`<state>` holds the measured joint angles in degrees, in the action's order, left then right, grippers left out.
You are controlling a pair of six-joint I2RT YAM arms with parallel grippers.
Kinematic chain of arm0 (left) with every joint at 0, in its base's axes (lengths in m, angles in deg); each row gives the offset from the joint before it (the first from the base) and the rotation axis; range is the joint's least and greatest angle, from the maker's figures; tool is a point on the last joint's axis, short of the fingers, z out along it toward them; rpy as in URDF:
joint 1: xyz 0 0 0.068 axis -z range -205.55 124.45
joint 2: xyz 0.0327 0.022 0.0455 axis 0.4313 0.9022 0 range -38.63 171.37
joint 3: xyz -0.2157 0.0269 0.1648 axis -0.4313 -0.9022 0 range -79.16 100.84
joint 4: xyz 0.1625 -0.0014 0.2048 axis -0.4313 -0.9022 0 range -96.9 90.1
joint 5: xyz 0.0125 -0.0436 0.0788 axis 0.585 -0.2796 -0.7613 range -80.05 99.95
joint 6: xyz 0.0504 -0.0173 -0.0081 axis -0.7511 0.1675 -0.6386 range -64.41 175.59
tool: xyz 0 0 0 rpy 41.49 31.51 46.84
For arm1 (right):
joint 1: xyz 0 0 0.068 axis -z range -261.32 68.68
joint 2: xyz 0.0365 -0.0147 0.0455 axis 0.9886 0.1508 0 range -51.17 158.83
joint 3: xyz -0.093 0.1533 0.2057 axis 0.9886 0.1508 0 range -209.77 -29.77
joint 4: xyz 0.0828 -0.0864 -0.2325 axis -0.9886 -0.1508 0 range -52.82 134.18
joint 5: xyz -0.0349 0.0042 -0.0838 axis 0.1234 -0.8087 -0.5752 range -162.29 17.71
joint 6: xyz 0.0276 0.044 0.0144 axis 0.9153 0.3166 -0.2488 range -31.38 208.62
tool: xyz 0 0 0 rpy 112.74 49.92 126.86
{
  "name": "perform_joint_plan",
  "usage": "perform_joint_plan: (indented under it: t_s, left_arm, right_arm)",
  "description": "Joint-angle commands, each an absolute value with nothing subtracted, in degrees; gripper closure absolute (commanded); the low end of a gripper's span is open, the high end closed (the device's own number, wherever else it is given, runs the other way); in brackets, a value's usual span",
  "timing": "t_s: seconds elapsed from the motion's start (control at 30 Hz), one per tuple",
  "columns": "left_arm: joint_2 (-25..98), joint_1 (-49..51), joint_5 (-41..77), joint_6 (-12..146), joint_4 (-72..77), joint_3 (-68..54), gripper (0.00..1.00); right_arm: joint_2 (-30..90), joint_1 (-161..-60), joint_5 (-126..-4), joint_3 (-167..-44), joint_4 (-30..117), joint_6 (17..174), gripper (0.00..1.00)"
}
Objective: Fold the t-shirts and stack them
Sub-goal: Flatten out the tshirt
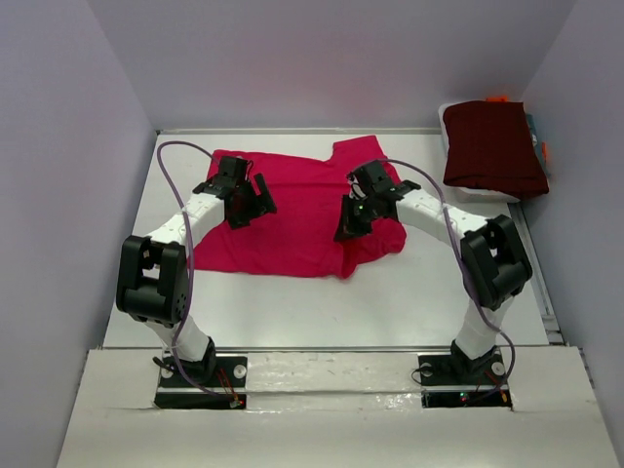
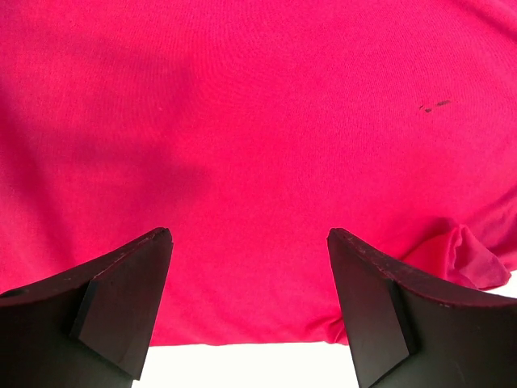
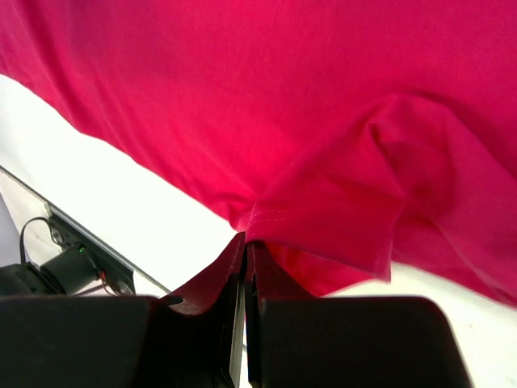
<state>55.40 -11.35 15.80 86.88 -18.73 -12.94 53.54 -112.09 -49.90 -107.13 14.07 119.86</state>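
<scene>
The left arm (image 1: 185,229) reaches over the left half of the pink tee (image 1: 292,219). The left jaws stand wide apart with nothing between them. In the left wrist view, smooth pink cloth (image 2: 242,121) fills everything ahead of and between the two dark fingertips (image 2: 133,283). A strip of white surface (image 2: 242,368) shows just behind them, at the tee's near edge. Ahead and to the right of these jaws is a small dark mark (image 2: 434,105) on the cloth, and close beside the right fingertip a rumpled fold (image 2: 467,259) sticks up. Whether the tips touch the cloth I cannot tell.

The tee lies spread on the surface (image 1: 419,302) between the two arms, mostly flat on the left and bunched at its near right corner.

The right arm (image 1: 439,219) comes in over that bunched corner. The right jaws are pressed together, clamped on a stitched edge (image 3: 275,217) of the tee. From the pinch the cloth (image 3: 283,97) slopes down and spreads away in front of the jaws, with a puckered fold up and to their right. It may be a sleeve or the bottom hem; the view is too close to say.

Well to the right of the right jaws, at the far right corner, the maroon tee (image 1: 492,146) lies folded on a pale bin (image 1: 483,194).
</scene>
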Motion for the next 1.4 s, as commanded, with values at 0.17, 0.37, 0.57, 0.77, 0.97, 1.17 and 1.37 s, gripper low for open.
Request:
perform_joint_plan:
  t_s: [0.17,0.37,0.57,0.77,0.97,1.17,1.37]
  left_arm:
    - [55.7,-11.1,17.0,85.2,-19.0,-11.8,0.1]
    - [55.9,-10.6,17.9,84.9,-19.1,-11.5,0.1]
    - [55.8,-10.6,18.1,84.6,-19.1,-11.9,0.1]
    - [55.9,-10.6,18.3,84.6,-18.9,-11.8,0.1]
    - [56.0,-10.6,18.4,84.7,-18.9,-12.2,0.1]
    - [55.8,-10.6,18.2,84.7,-19.0,-12.4,0.1]
    - [55.8,-10.6,18.3,84.8,-19.0,-12.4,0.1]
  right_arm:
    - [38.2,-112.3,-53.9,-99.6,6.4,120.2,0.93]
    - [32.1,-112.3,-54.7,-92.2,3.3,122.0,0.92]
    - [29.4,-112.8,-54.2,-87.3,1.5,123.2,0.91]
    - [28.5,-113.3,-53.3,-81.5,2.9,123.6,0.68]
    - [29.2,-113.3,-56.3,-83.1,3.7,122.8,0.3]
    - [27.9,-113.3,-65.8,-83.8,1.5,121.6,0.27]
    - [31.7,-113.3,-72.0,-82.0,7.0,121.1,0.48]
